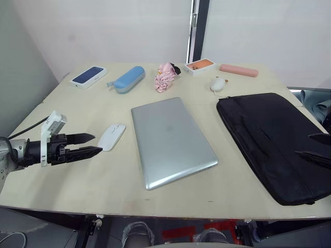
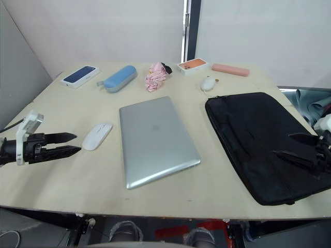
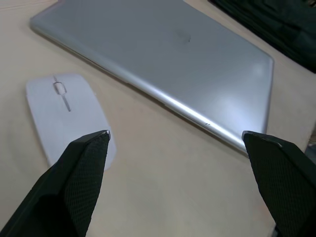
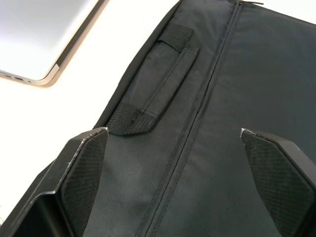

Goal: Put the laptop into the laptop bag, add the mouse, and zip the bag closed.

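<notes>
Claw, left: fingers apart, holding nothing, hovering low over the table just beside the mouse; looks staged for a mouse or laptop-edge approach.
Claw, right: fingers apart, empty, hanging over the near end of the laptop bag; likely placed to work the opening.
Laptop: lid shut, flat mid-table, between mouse and bag, touching neither.
Laptop bag: flat on the right side of the table, handle and zipper line up; can't tell if the zip is open. Nothing visibly inside.
Mouse: flat on the table, just left of the laptop.
Task state: nothing packed yet, my read.
Clutter at far edge: two phone boxes, blue case, pink case, pink scrunchie, duck-like toy; all clear of the work zone.
</notes>
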Motion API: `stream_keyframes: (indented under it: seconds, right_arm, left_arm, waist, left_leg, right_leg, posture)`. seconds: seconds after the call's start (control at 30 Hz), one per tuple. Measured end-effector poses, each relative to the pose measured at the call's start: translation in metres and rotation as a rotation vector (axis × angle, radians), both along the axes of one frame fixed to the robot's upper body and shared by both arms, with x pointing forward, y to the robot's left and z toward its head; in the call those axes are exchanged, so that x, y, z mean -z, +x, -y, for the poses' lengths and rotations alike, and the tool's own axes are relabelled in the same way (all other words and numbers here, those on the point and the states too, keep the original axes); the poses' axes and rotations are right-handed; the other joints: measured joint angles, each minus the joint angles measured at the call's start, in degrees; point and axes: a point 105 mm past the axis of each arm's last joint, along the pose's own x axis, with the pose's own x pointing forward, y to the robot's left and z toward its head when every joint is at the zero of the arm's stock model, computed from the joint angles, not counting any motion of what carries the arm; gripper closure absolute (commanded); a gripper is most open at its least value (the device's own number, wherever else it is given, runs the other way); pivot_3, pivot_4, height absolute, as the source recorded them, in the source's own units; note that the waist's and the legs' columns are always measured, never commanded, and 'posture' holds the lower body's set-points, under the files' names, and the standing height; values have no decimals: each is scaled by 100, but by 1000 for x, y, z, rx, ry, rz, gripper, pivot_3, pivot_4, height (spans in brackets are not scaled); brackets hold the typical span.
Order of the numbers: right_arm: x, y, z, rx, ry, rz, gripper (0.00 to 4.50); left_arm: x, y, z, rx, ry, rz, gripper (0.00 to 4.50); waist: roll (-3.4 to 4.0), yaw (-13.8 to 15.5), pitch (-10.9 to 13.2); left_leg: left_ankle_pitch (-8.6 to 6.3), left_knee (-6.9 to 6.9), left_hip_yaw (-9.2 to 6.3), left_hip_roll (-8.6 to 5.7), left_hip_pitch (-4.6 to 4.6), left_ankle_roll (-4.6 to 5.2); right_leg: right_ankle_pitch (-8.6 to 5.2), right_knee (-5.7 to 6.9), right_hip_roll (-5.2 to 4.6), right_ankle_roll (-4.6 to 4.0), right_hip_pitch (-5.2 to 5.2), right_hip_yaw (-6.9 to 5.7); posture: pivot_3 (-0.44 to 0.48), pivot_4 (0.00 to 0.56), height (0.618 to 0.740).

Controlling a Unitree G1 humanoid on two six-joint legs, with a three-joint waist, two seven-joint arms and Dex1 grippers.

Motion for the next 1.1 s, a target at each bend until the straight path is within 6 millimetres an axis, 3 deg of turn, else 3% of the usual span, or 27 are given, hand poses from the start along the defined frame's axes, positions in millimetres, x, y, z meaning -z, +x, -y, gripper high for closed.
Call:
stream_keyframes:
  seconds: [0.1, 0.13, 0.27, 0.43, 0.57, 0.67, 0.77, 0.87, 1.0, 1.1]
  right_arm:
    - [-9, 6, -9, -12, 15, 57, 36]
    - [-17, 11, -15, -14, 35, 101, 274]
    - [-33, 27, -47, -56, 73, 200, 1517]
    - [-21, 53, -100, -114, 11, 230, 3310]
    - [-11, 85, -124, -72, -130, 284, 4462]
    - [-7, 111, -140, -39, -157, 292, 4462]
    - [2, 121, -157, -64, -174, 256, 4462]
    - [31, 145, -173, -68, -218, 131, 4462]
    - [61, 165, -174, -49, -261, 14, 4462]
    - [70, 173, -173, -39, -273, -22, 4462]
  left_arm:
    - [-3, 1, 15, 13, -84, -30, 0]
    - [-5, 4, 21, 4, -122, -44, 0]
    - [0, 11, 43, -19, -227, -141, 0]
    - [19, 9, 62, -67, -304, -322, 0]
    - [44, 12, 68, -167, -345, -472, 0]
    - [49, 27, 59, -282, -412, -513, 0]
    - [51, 35, 56, -337, -438, -538, 0]
    - [61, 41, 55, -382, -481, -601, 0]
    - [62, 48, 62, -375, -485, -620, 0]
    - [62, 53, 66, -373, -491, -626, 0]
  waist:
    - [1, 2, -1]
    - [2, 2, -1]
    - [6, -3, -4]
    - [11, -39, -7]
    - [10, -55, -7]
    - [9, -54, -6]
    - [9, -37, -6]
    - [7, -60, -6]
    - [7, -10, -6]
    - [7, 7, -6]
  left_leg:
    - [1, 3, 0, -1, 2, 0]
    - [3, 8, 0, -1, 3, 2]
    - [6, 30, -1, 0, 5, -4]
    - [21, 44, -3, -2, 5, -31]
    - [35, 44, -14, -3, 1, -58]
    - [41, 44, -23, -4, -2, -69]
    - [40, 41, -25, -4, -6, -73]
    - [40, 39, -32, -4, -11, -79]
    - [31, 40, -40, -5, -19, -93]
    - [33, 43, -49, -7, -32, -91]
  right_leg:
    - [0, 7, 0, 0, 0, 1]
    - [0, 16, 0, 0, -1, 2]
    - [0, 44, 2, 0, -4, 7]
    - [1, 53, 3, 1, 0, 13]
    - [8, 56, 5, 9, -2, 8]
    - [11, 59, 7, 12, -2, 3]
    - [11, 52, 8, 13, -1, 0]
    - [15, 48, 7, 16, -1, -8]
    - [14, 47, 5, 14, -1, -16]
    - [15, 44, 4, 15, -2, -24]
  posture:
    - [0, 150, 740]
    - [0, 150, 740]
    - [0, 150, 740]
    - [0, 150, 740]
    - [0, 150, 740]
    - [0, 150, 740]
    - [0, 150, 740]
    - [0, 150, 740]
    - [0, 150, 740]
    - [0, 150, 740]
